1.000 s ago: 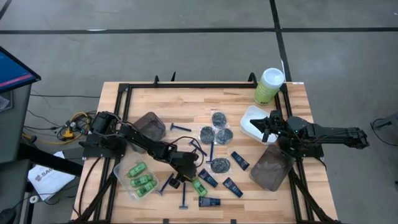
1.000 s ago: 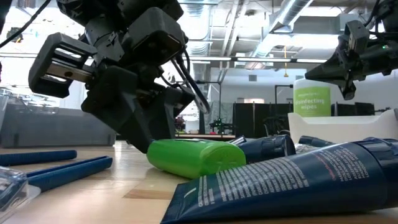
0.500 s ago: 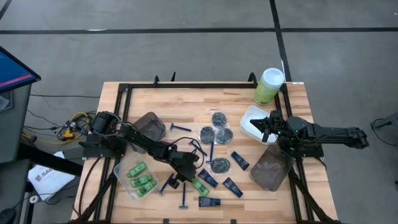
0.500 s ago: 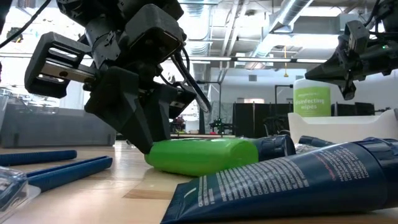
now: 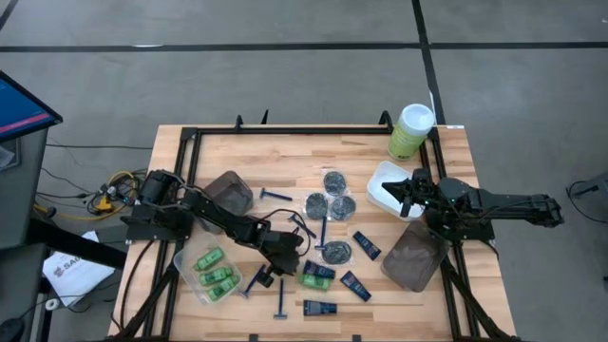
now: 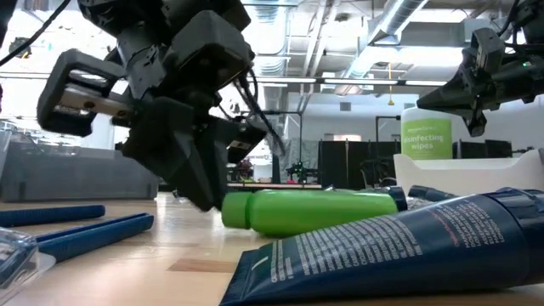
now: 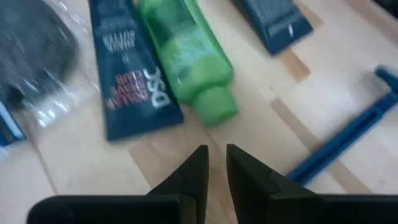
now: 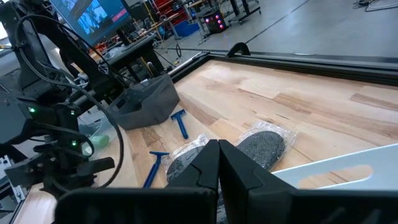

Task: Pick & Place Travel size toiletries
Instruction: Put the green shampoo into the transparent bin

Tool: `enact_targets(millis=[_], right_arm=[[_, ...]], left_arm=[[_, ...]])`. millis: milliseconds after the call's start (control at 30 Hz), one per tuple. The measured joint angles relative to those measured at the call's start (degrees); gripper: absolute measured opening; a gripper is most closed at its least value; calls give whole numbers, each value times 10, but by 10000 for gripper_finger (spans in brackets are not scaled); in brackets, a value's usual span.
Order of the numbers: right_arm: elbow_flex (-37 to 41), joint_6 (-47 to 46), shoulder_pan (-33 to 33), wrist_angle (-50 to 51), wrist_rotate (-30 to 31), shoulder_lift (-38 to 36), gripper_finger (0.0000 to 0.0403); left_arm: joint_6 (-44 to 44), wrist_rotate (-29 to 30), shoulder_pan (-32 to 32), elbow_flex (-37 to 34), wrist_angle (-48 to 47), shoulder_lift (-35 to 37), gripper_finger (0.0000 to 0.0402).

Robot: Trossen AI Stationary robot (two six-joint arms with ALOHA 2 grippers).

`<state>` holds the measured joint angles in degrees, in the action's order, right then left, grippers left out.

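Two arms share the table, and we find the left gripper (image 5: 282, 267) low over the front middle of the wood, its fingers (image 7: 198, 169) drawn to a narrow slit with nothing between them. Just past those tips lies a green mini bottle (image 7: 185, 57) on its side, cap toward the gripper, flat on the boards and pressed along a dark-blue tube (image 7: 129, 74); from above we see the same bottle (image 5: 313, 278) right beside the gripper, and from table height it (image 6: 310, 211) lies level with the dark gripper body close behind it. A blue-handled razor (image 7: 345, 137) lies near the bottle's cap end, apart from it. More green bottles (image 5: 215, 269) sit in a clear tub (image 5: 187, 275) at the left front edge. Dark round pads (image 5: 329, 202) are clustered mid-table, with further tubes (image 5: 355, 285) toward the front. We see the right gripper (image 5: 407, 193) waiting above the white tub (image 5: 382, 186) at the right side, its fingers (image 8: 209, 163) closed together on nothing.
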<state>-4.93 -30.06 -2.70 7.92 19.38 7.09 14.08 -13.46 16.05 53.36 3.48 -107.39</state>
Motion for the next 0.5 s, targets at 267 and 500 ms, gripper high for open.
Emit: enact_targets(millis=[267,500], right_arm=[[0,0,0,0,0,0,0],[0,0,0,0,0,0,0]], left_arm=[[-105,2,0,1,5,31,122],[-215,66,23,1,5,75,191]])
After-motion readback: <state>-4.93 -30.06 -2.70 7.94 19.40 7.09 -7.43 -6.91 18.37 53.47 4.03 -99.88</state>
